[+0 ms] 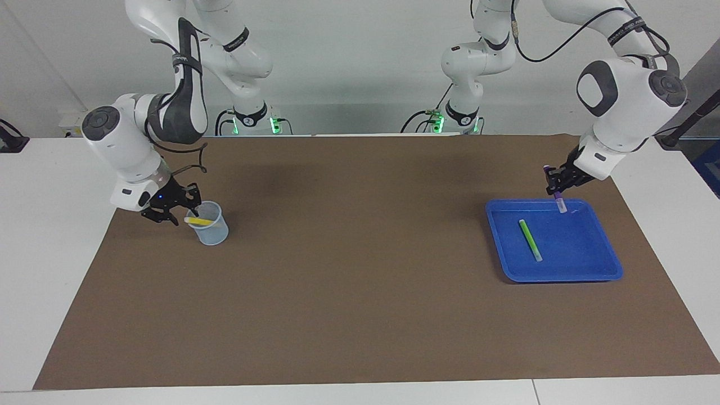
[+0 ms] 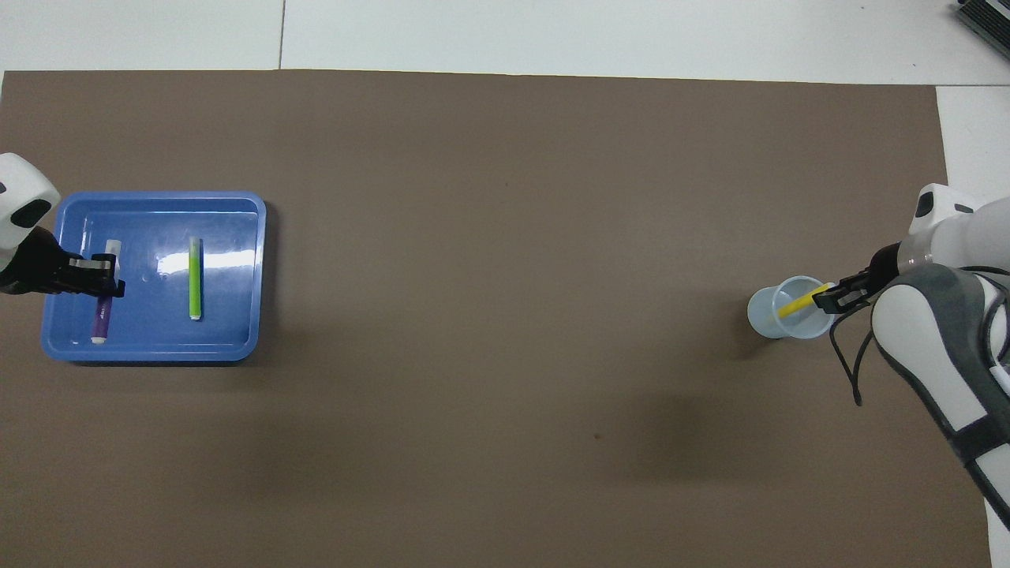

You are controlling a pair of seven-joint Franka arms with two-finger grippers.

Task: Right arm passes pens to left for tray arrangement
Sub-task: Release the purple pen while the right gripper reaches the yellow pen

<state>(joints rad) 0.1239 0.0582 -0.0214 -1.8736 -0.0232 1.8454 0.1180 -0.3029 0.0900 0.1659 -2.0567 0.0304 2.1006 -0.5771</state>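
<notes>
The blue tray (image 1: 562,278) (image 2: 150,354) lies at the left arm's end of the mat, and a green pen (image 1: 530,240) (image 2: 195,278) lies flat in it. My left gripper (image 1: 554,181) (image 2: 99,285) is shut on the purple pen (image 1: 558,199) (image 2: 101,319). It holds the pen about level over the tray, pale end away from the robots. The pen is clear of the tray floor. At the right arm's end, the yellow pen (image 1: 199,221) (image 2: 798,304) leans in a pale cup (image 1: 212,232) (image 2: 765,315). My right gripper (image 1: 183,215) (image 2: 832,298) is at the cup's rim, by the pen's upper end.
A brown mat (image 1: 360,281) covers most of the white table. Both arm bases, with green lights, stand at the robots' end. A dark object (image 2: 986,16) shows at one corner of the overhead view.
</notes>
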